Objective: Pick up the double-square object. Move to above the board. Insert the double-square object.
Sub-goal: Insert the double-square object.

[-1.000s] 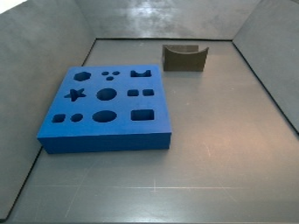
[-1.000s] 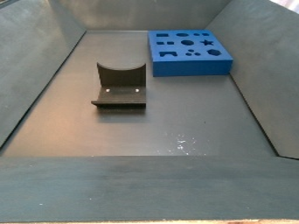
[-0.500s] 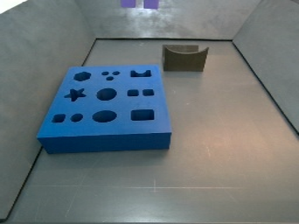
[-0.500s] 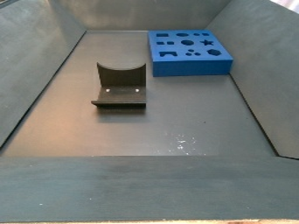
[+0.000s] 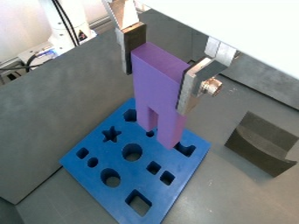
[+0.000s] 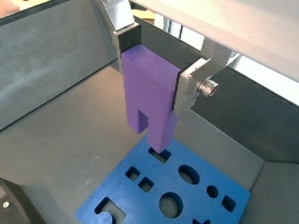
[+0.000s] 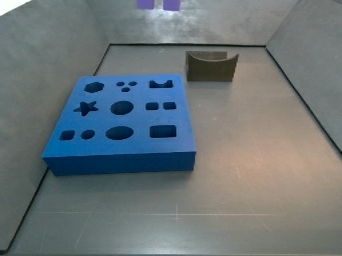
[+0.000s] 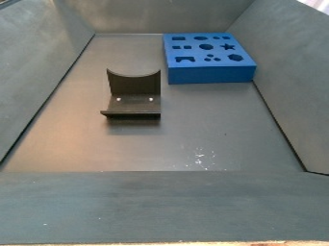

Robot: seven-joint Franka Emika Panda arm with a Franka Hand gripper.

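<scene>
The double-square object is a tall lilac-purple block with a notch splitting its lower end in two. My gripper is shut on its upper part, and both wrist views show the silver fingers pressed against its sides. It hangs well above the blue board, over the board's far edge. In a side view only the two purple tips show at the top edge, with the gripper out of frame. The board lies flat on the floor with all its cutouts open.
The dark fixture stands on the grey floor apart from the board, also seen from its other side and in a wrist view. Sloping grey tray walls enclose the floor.
The purple tips came into a side view at the top edge within the last few seconds. Since then they have moved slightly sideways.
</scene>
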